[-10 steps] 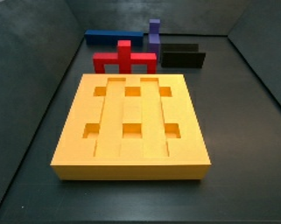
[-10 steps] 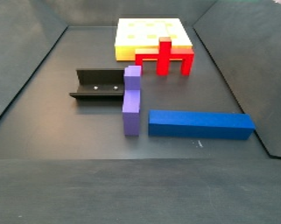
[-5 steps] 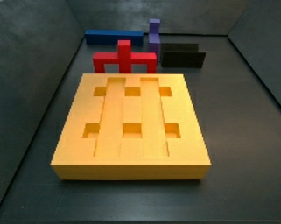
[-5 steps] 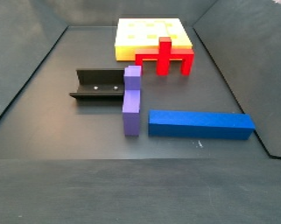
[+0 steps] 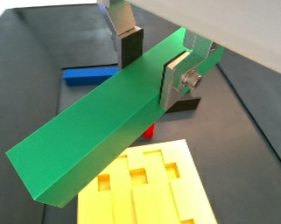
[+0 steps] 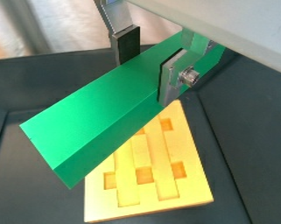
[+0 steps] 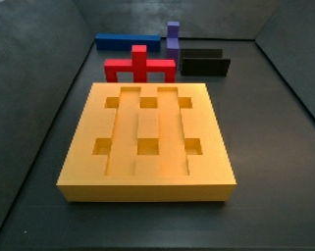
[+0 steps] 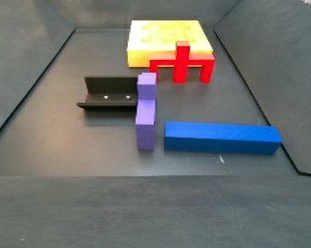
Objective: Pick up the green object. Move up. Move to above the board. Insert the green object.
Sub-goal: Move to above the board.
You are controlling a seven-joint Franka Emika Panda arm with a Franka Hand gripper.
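Silver-fingered gripper (image 5: 152,54) clamps the long matte green square bar (image 5: 101,131), tilted above the grooved orange-yellow board (image 6: 154,166).

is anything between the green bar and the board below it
Nothing visible. In both wrist views the tool holds the green bar in the air over the board, whose grooves and recesses look empty.
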